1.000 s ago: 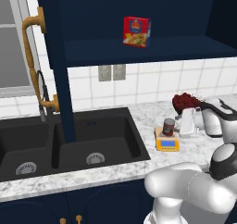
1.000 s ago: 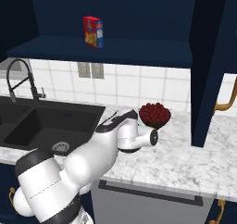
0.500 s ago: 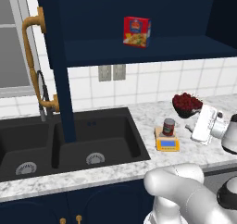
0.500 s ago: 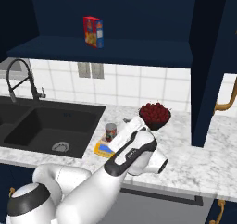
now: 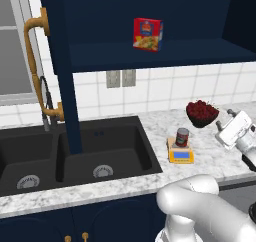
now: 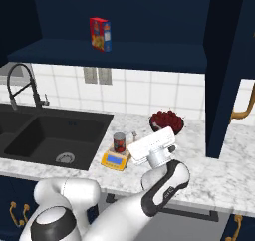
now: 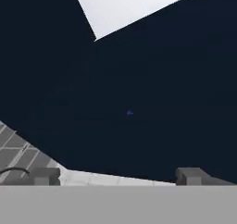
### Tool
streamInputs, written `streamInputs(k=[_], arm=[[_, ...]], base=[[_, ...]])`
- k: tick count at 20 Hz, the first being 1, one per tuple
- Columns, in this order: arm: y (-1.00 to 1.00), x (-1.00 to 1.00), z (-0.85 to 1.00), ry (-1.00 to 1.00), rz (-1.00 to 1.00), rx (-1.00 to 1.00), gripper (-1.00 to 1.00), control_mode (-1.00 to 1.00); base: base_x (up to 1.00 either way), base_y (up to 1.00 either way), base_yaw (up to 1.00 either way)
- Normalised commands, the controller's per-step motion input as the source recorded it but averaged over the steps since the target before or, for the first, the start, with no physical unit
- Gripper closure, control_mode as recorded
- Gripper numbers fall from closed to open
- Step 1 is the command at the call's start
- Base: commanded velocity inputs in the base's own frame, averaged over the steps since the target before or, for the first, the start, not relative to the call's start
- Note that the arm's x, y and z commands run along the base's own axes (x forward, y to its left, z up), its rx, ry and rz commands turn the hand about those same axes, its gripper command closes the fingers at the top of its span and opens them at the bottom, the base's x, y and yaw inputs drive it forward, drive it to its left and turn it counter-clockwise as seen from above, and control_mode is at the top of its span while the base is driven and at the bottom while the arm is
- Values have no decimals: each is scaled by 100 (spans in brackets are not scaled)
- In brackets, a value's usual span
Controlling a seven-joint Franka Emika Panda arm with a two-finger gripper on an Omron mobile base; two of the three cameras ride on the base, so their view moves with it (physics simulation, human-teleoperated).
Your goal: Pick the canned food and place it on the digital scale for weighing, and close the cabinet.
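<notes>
red-and-yellow box point(image 5: 147, 34) on shelf; bowl of red fruit point(image 5: 201, 113) on counter point(image 5: 150, 178) beside black sink point(image 5: 80, 153).

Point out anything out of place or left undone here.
The dark navy wall cabinet stands wide open, its panelled doors swung out. Otherwise tidy: the small red-labelled can sits upright on the yellow-orange digital scale, nothing spilled.

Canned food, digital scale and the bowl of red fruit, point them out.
canned food point(image 5: 182, 137), left base view, red label.
digital scale point(image 5: 181, 157), left base view, front display strip.
bowl of red fruit point(image 6: 167, 120), right base view, fruit heap.
</notes>
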Motion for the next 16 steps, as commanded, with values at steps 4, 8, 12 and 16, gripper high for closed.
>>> streamInputs(k=[4,8,12,16], arm=[[-87,-3,57,-35,0,40,-100,-100],[-95,-2,41,0,-5,19,-100,-100],[-100,-19,37,11,-8,14,-100,-100],[-98,-13,23,9,-5,8,-100,-100]], base=[[0,0,0],[0,0,0],[0,0,0],[0,0,0]])
